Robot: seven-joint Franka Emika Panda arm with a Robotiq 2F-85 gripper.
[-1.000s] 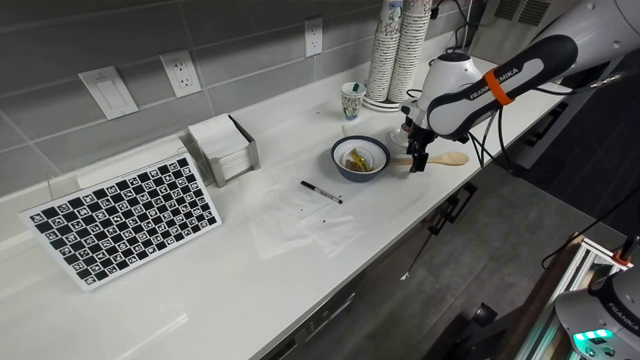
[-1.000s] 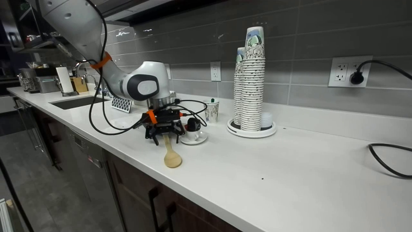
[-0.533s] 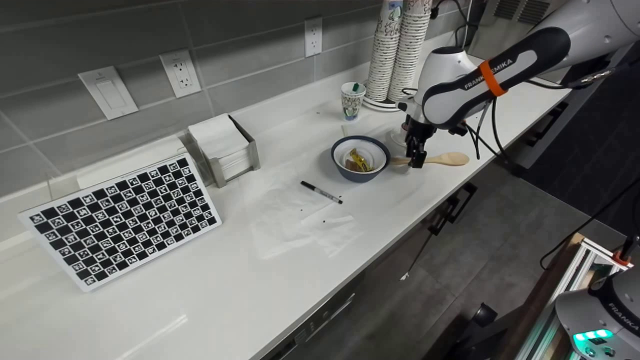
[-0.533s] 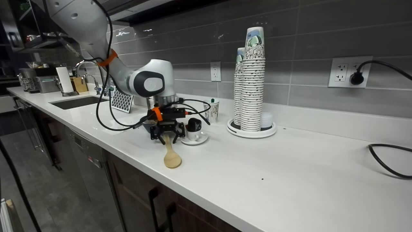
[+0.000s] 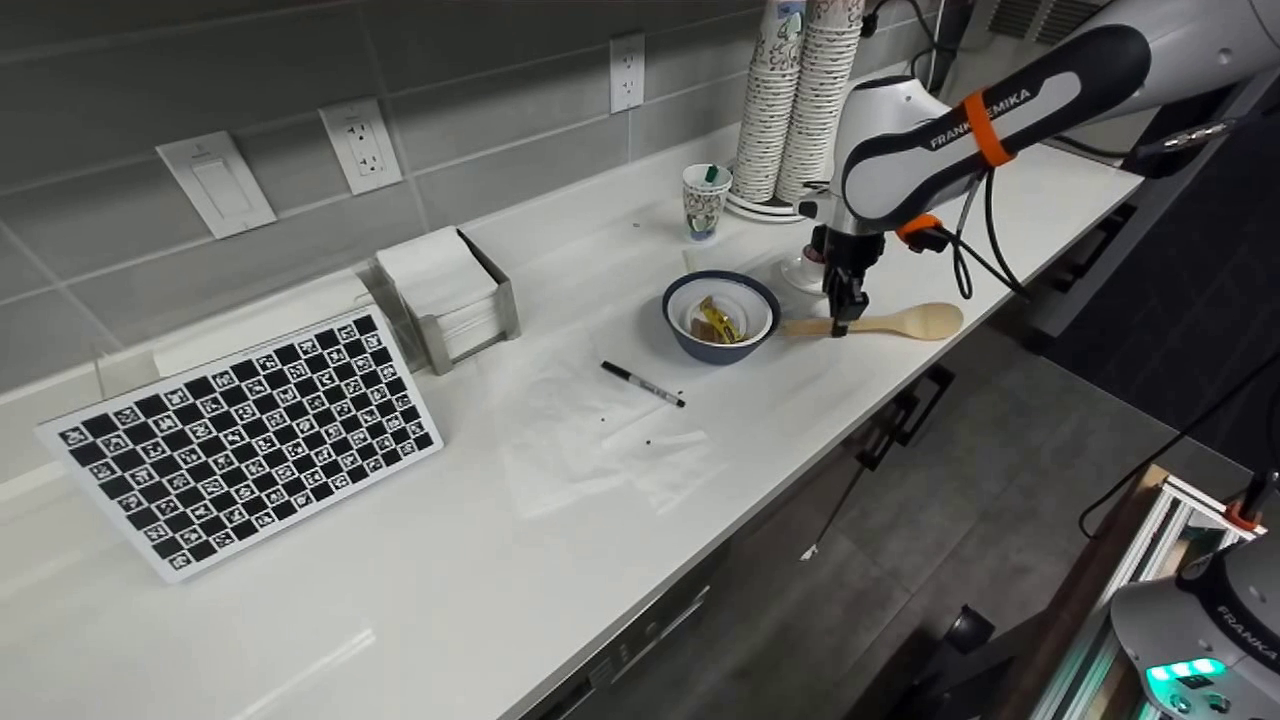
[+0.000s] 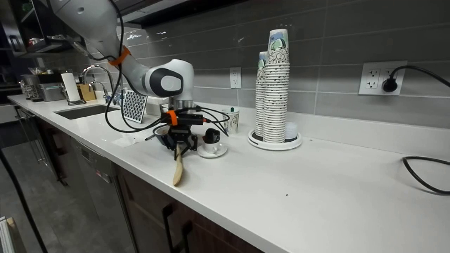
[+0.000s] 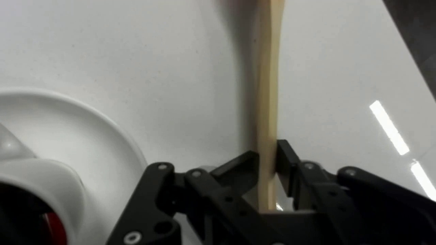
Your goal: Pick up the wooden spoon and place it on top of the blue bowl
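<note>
The pale wooden spoon (image 5: 932, 321) has its handle between the pads of my gripper (image 7: 268, 152), and both pads touch it in the wrist view. The gripper is shut on that handle. Seen in an exterior view, the spoon (image 6: 178, 172) is turned on its edge, head pointing away from the bowl; whether it is clear of the counter I cannot tell. Just beyond the handle's end stands the blue bowl (image 5: 715, 353), upright with a yellow wrapper inside. Part of the bowl hides behind my gripper (image 6: 180, 154) in an exterior view.
A white cup on a saucer (image 7: 115, 143) sits close beside the gripper. A patterned paper cup (image 5: 703, 205) and tall cup stacks (image 6: 276, 105) stand near the wall. A black pen (image 5: 642, 384) lies in front of the bowl. The counter's front edge (image 6: 207, 200) runs near the spoon head.
The jaws have closed from wide open onto the handle. The spoon has rolled from flat onto its edge, and its head has shifted slightly away from the bowl.
</note>
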